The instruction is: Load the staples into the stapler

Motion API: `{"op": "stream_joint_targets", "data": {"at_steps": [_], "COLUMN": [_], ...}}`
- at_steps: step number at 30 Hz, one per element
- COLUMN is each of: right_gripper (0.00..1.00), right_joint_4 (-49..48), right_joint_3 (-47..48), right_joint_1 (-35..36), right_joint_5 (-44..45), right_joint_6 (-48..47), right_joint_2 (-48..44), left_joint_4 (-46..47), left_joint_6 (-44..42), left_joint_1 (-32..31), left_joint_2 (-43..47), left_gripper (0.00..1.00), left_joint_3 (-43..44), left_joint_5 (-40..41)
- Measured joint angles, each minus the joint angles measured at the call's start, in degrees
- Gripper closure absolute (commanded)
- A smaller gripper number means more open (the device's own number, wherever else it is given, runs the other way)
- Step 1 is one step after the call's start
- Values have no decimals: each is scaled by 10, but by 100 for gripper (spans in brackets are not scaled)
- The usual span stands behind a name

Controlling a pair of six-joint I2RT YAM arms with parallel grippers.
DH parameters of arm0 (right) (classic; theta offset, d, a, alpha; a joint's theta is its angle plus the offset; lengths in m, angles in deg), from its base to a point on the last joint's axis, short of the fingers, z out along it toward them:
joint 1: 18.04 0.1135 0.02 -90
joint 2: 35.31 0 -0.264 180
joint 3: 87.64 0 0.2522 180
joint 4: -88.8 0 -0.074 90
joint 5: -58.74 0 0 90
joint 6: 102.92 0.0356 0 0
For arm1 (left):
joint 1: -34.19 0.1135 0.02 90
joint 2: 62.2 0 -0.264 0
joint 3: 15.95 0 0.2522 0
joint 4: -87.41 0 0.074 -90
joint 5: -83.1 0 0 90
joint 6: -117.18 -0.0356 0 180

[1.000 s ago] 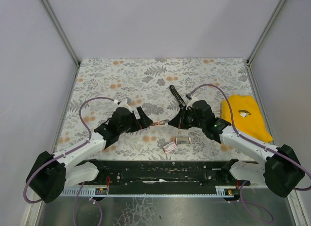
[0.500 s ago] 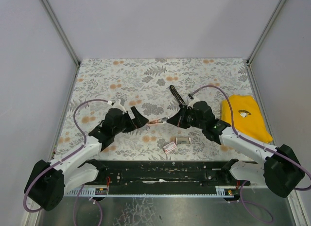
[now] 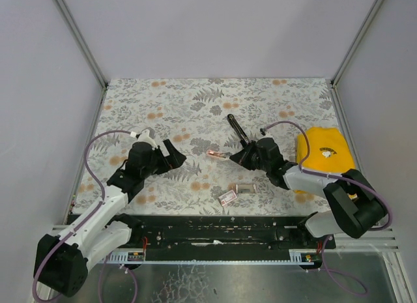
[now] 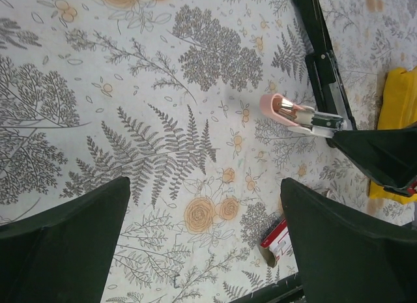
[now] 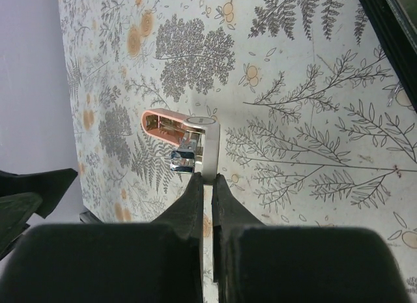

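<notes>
The stapler (image 3: 236, 128) lies hinged open at mid-table: its black arm points to the far left and a separate small object with a pink tip (image 3: 213, 153) points left. My right gripper (image 3: 233, 157) is shut on that object, and the right wrist view shows the object (image 5: 210, 150) pinched between the fingertips of the gripper (image 5: 203, 179). A short staple strip (image 3: 244, 187) and a red-and-white staple box (image 3: 226, 197) lie nearer the front edge. My left gripper (image 3: 177, 154) stands open and empty, well left of the pink tip (image 4: 277, 107); the left wrist view looks between its jaws (image 4: 205, 186).
A yellow cloth (image 3: 328, 156) lies at the right edge of the floral mat (image 3: 195, 101). Grey walls enclose the table on three sides. The black rail (image 3: 208, 228) that carries the arm bases runs along the front. The staple box (image 4: 277, 241) shows beside the left gripper's right finger.
My left gripper has drawn back to the left, away from the small object's pink tip. My right gripper has shifted the held object a little farther from the front.
</notes>
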Motion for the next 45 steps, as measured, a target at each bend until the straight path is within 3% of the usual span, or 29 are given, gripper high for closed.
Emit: {"op": "stream_joint_targets", "data": {"at_steps": [6,10,12,15,18,23,33,38,45], "right_gripper": [100,95,83,52,41,38,46,40,41], "right_joint_4": [-36,-45,-56,-65,-64,-48,34,123,290], "right_joint_3": [-10,-21,-25,-30,-39,-49,-69,-56,22], "right_joint_1": [-10,-17,-21,-23,-25,-26,-35,-36,-37], "right_joint_5": [-3,-7,-13,-19,-20,-16,6,27,39], "right_joint_6": [10,14,17,21,19,7,-33,-87,-193], "right_joint_2": [41,66,70,72,72,58,-33,-96,-152], "left_joint_4": [-9,-13,-13,-14,-14,-17,-42,-62,-75], "left_joint_6": [-21,-28,-30,-33,-33,-34,-49,-87,-171], "left_joint_1": [8,12,12,13,16,19,23,27,29], "left_joint_2": [5,2,0,-1,-1,-1,-5,-33,-97], "left_gripper": [3,3,3,3,3,2,2,2,2], "left_joint_3": [11,11,11,11,11,11,24,87,216], "left_joint_5": [0,0,0,0,0,0,1,-3,-5]}}
